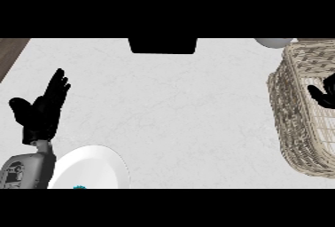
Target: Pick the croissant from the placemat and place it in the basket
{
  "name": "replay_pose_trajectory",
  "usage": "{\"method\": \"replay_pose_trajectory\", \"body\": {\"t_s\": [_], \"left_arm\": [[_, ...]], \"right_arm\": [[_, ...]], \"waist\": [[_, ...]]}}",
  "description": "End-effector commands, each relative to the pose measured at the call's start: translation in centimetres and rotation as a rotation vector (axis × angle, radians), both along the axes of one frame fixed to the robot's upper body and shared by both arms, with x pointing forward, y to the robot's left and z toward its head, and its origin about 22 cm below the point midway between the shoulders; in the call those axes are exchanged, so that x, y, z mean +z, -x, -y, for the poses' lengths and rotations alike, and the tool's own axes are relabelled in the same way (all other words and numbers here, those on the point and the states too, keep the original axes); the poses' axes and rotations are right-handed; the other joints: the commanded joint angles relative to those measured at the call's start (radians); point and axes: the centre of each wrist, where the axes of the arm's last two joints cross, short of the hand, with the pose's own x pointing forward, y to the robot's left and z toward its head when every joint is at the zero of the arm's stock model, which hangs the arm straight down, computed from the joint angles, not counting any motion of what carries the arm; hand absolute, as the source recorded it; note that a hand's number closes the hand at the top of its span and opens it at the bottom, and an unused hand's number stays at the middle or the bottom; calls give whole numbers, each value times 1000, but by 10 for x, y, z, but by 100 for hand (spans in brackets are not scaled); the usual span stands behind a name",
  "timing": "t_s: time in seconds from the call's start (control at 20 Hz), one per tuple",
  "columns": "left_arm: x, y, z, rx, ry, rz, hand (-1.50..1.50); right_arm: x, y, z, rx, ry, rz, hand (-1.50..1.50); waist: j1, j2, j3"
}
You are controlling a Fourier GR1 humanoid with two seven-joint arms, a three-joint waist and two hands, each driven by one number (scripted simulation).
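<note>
Your right hand (323,95) is over the basket (296,111), its grip impossible to tell and no croissant visible, so release looks unconfirmed.

The woven wicker basket (294,111) runs off the right edge, as does the black right hand (323,95) inside it, so its grasp cannot be told. The round white plate (91,170) is cut off below, and the black block (163,45) above.

No text, label, brand, number or sign can be read anywhere; a small teal mark on the white plate (91,170) is too tiny to make out.
</note>
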Motion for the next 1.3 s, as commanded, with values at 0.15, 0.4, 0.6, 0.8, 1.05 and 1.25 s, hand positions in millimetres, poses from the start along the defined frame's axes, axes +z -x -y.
{"method": "replay_pose_trajectory", "body": {"t_s": [0.15, 0.4, 0.6, 0.8, 1.05, 1.25], "left_arm": [[-5, 6, -11, -9, -1, -6, 0], [-1, 2, -2, 11, -1, 7, 0], [-3, 9, -18, 10, 10, -20, 0], [3, 5, -7, 12, 14, 1, 0], [13, -2, -10, 17, -13, 1, 0], [6, 0, -4, 9, 14, 28, 0]], "right_arm": [[-12, 5, 5, -22, -232, 105, -150], [18, -9, 4, -21, -458, 158, -150], [28, 5, 31, -109, -671, 222, -150], [61, 17, 61, -218, -805, 232, -150], [73, 63, 112, -294, -963, 266, -150], [75, 108, 146, -312, -986, 231, -150]], "waist": [[-1, 11, 17], [-5, 7, 16], [-11, 5, 16], [-12, 7, 16], [-10, 12, 18], [10, 20, 20]]}}
